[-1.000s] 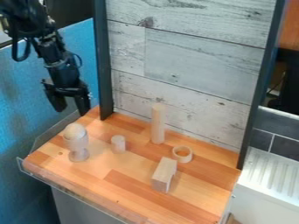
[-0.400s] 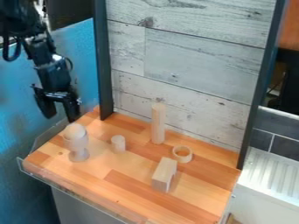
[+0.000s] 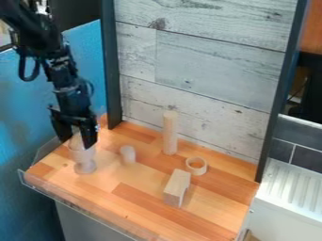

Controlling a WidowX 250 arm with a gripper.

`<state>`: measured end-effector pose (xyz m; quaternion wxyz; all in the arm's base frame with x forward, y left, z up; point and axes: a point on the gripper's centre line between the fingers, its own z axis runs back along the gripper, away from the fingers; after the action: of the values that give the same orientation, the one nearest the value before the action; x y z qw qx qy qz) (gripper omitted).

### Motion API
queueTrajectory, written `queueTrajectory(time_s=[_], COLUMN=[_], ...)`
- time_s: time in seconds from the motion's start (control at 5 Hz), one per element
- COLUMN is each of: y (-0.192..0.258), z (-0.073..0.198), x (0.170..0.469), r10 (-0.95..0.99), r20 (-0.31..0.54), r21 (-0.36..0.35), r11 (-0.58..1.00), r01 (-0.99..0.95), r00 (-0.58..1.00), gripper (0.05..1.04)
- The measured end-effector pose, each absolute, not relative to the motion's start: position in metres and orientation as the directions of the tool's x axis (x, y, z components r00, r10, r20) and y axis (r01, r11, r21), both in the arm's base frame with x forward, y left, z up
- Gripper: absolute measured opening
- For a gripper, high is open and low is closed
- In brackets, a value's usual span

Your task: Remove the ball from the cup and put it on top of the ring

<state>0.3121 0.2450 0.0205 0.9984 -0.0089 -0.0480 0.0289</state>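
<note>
A short peg (image 3: 127, 154) is standing between cup (image 3: 85, 166) and ring (image 3: 198, 172); a tall post (image 3: 170, 134) is rising behind, while open air is stretching above the peg.

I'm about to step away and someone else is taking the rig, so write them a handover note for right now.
Gripper: open, hanging over the cup with its fingers on either side of the ball; whether they touch it, I can't tell.
Ball: sitting in the top of the cup, which stands upright at the left of the wooden top.
Ring: lying flat, between the tall cylinder and the rectangular block.
Done: gripper placed around the ball.
Left: grip the ball, lift it out, set it on the ring, let go.
</note>
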Motion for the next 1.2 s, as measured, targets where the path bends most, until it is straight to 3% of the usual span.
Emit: queueTrajectory(time_s=[0.4,0.6,0.8,1.2], y=[0.246,0.251,0.251,0.239], z=[0.012,0.012,0.011,0.014], x=[0.32,0.328,0.333,0.33], r10=[0.07,0.088,0.109,0.103], r20=[0.108,0.119,0.128,0.12], r21=[0.0,0.001,-0.007,-0.081], r11=[0.998,0.996,0.994,0.992], r01=[-0.07,-0.089,-0.109,-0.093], r00=[0.992,0.989,0.986,0.987], gripper=[1.001,0.943,0.758,0.742])
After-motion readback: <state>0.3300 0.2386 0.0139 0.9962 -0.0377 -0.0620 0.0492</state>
